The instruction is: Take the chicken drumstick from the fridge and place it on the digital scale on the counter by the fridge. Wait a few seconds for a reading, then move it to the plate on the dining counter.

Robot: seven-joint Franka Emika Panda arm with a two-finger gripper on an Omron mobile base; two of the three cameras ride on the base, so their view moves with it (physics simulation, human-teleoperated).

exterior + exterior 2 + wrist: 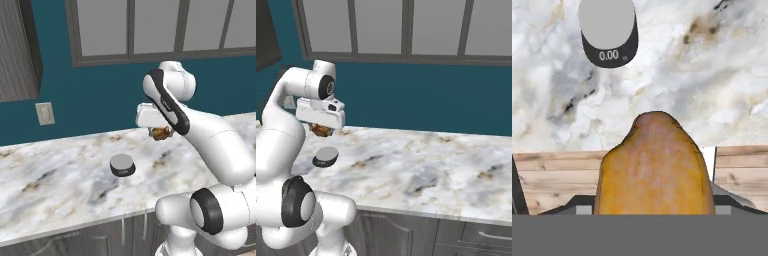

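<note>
Marbled white-grey stone makes up the worktop [60, 175] in the left base view, with dark panelled cabinet fronts [100, 240] below its edge and a teal wall behind, where a pale outlet plate [45, 114] sits. The digital scale [122, 164], a low dark disc with a grey top, rests on the stone, with bare marble around it. Above and to the right of it the white arm holds the chicken drumstick [161, 133] clear of the surface; only a small brown glimpse of it shows beneath the hand, since the forearm covers the rest. The fingers [161, 134] themselves are hidden here behind the hand and the meat.

From the right base view, the scale [325, 156] lies near the left end of the worktop [421, 165], just right of the robot's arm. The drumstick [320, 130] peeks out under the white hand block, above the scale and not touching it. The fingers [321, 131] are too small and too covered to make out.

Along the hand view, the drumstick [654, 167] looms golden-orange at the bottom centre, its lower end cut off by the frame. The fingers [654, 202] close on it from both sides, only dark slivers of them visible. The scale [608, 32] sits up near the top edge, its top cut off, its display reading 0.00. Pale wooden planks run in a band behind the drumstick; what they belong to cannot be told.
</note>
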